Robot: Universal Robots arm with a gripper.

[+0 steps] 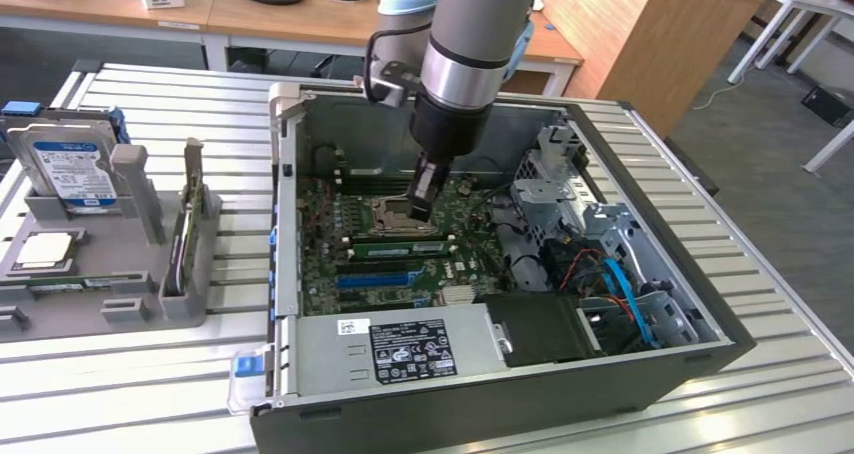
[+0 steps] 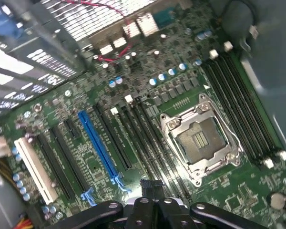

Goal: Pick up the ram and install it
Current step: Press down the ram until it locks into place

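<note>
Hovering inside the open computer case (image 1: 694, 304), the gripper (image 1: 424, 212) hangs over the motherboard (image 1: 461, 249), just beside the empty CPU socket (image 1: 396, 216). Its fingers are pressed together, and I cannot make out anything green pinched between them. In the wrist view the gripper (image 2: 150, 188) shows only dark linkages meeting at a narrow dark tip, right above the long black memory slots (image 2: 148, 143) that run alongside the CPU socket (image 2: 200, 143).

Next to the socket in the exterior view, a green stick with a row of dark chips lies along the slots; this looks like another ram (image 1: 396, 244) stick, already lying in or on a slot rather than carried. Whether it is fully latched is too small to tell.

Judging from the empty gripper, the step in hand seems to be going to fetch the ram stick that still lies in the parts tray at left. To seat it well later, the closed tip should come down square on the stick's upper edge, in line with the slot and not skewed toward the socket, whose bare contacts are fragile. Pressure is best spread evenly along the stick, so that both end latches close together; a push at one end alone could tilt it. The blue expansion slot (image 2: 99, 143), on the far side of the memory slots from the socket, should stay untouched.
</note>
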